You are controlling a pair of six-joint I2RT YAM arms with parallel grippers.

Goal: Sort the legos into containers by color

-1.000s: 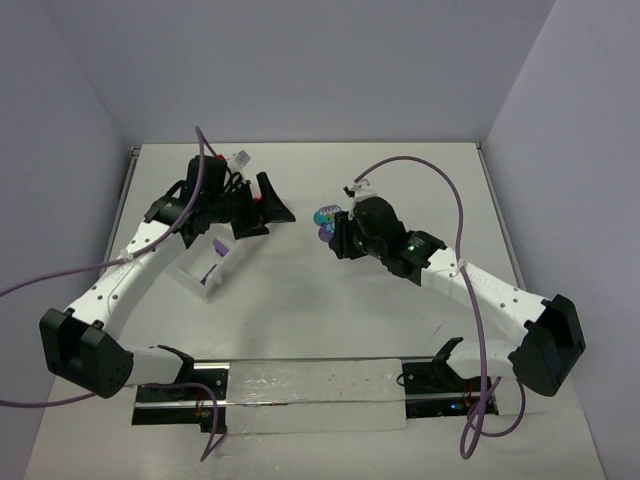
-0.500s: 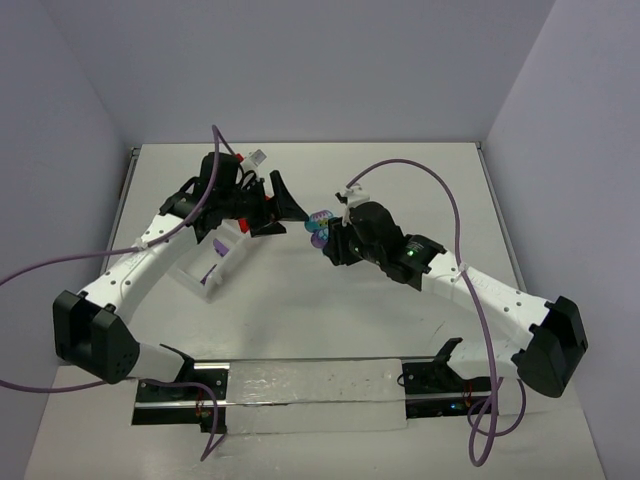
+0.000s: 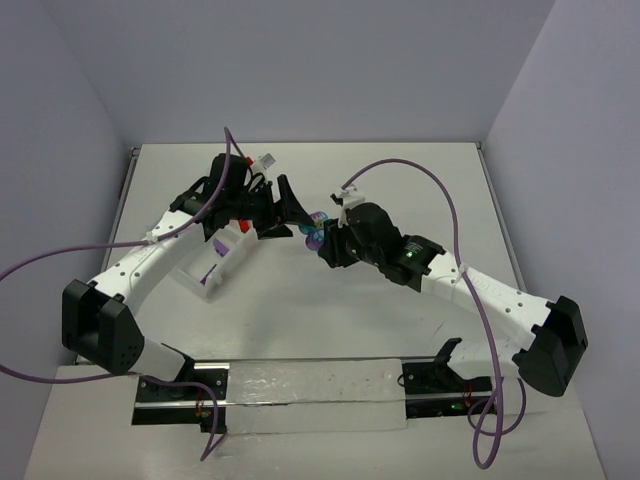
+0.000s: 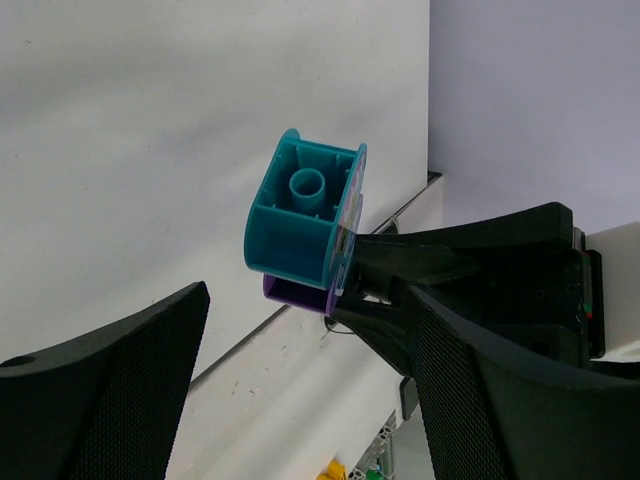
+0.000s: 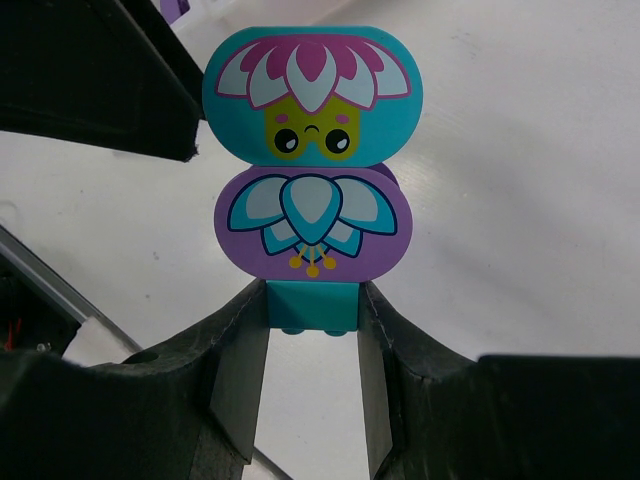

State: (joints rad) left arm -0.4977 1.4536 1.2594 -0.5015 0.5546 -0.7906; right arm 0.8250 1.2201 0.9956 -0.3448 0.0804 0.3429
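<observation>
The table (image 3: 300, 310) is pale and flat; a white tray (image 3: 228, 268) sits on its left side, turned askew; a long bar (image 3: 320, 383) lies along the near edge.

Flower-print lego stack (image 5: 312, 190), teal over purple
Teal brick (image 5: 312, 95): pink-white petals, yellowy face; purple brick (image 5: 312, 225): teal-white petals.

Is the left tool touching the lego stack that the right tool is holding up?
Apart. The left wrist view shows the left tool open, its fingers straddling the lego stack with a gap on each side.
</observation>
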